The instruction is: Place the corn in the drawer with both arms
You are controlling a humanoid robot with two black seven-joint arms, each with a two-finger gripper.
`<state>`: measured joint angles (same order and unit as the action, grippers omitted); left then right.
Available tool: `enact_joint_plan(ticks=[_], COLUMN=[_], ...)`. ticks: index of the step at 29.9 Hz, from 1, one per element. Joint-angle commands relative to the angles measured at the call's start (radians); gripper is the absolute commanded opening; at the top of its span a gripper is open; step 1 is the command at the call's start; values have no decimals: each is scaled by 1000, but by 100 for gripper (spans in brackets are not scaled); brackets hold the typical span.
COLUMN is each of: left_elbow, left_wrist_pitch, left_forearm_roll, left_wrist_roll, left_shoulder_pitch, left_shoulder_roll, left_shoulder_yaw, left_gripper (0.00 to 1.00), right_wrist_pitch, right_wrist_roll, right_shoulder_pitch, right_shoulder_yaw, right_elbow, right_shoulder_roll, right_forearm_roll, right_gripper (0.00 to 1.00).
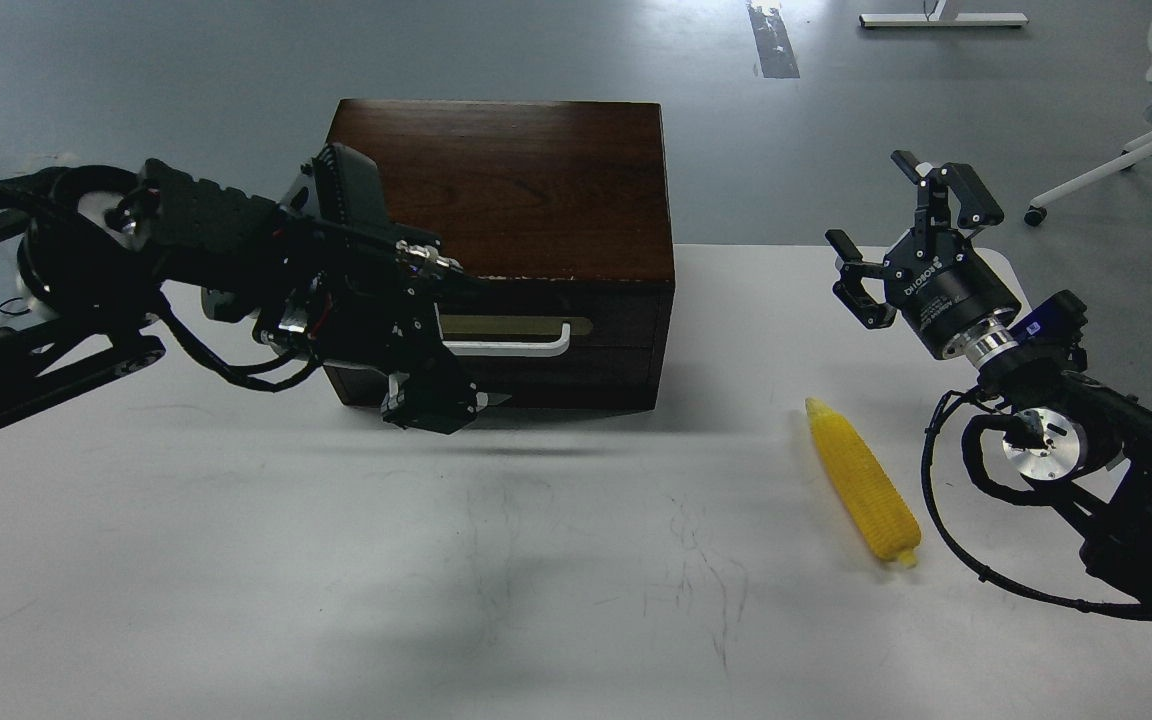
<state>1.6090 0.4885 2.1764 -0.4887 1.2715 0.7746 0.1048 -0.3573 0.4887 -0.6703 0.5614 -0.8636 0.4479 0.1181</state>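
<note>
The dark brown wooden box [526, 180] stands at the back middle of the white table [496, 580]. Its drawer [586, 345] is shut, with the brass plate and white bar handle [521, 349] on its front. My left gripper [428, 385] is a dark mass in front of the box's left part. It hides the handle's left end, and its fingers cannot be told apart. The yellow corn [861, 482] lies on the table right of the box, tip pointing away. My right gripper [911, 235] is open and empty, in the air above and behind the corn.
White chair legs on casters [1116, 170] stand on the grey floor at the back right. A white stand base [941, 18] is at the top edge. The table's far right corner [996, 262] lies behind my right gripper.
</note>
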Motion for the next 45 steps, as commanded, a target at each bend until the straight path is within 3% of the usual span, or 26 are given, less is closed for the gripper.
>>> enact_joint_plan(ticks=[1, 13, 45], left_elbow=[-39, -193, -254], left_wrist_pitch=[0, 0, 0], left_forearm_roll=[5, 5, 5], left_wrist_roll=[0, 0, 0], left_shoulder_pitch=[43, 34, 26], left_shoulder_roll=[-32, -107, -138], left_shoulder_yaw=[-82, -125, -160], left_gripper=[98, 98, 98], right_wrist_pitch=[0, -2, 1], right_wrist_roll=[0, 0, 0], right_shoulder_pitch=[1, 5, 6], right_shoulder_yaw=[0, -5, -9], right_elbow=[2, 2, 3], right_shoulder_roll=[-3, -1, 6], right_forearm_roll=[0, 0, 2], right_gripper=[100, 100, 100])
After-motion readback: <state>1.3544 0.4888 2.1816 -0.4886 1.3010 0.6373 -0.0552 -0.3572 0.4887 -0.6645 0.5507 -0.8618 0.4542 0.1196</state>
